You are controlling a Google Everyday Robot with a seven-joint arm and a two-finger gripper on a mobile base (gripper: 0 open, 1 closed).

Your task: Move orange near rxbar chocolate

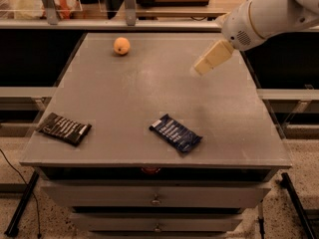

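Near the far edge of the flat grey bench [149, 93], toward its far left corner, sits the small, round, matte orange [121, 46]. The cream-tipped gripper [204, 66] hangs over the far right part, so the fruit lies well apart from it, toward the left edge. I cannot tell how far it is open; it has hold of neither item. The flat black rxbar chocolate [65, 128] lies at the near left corner.
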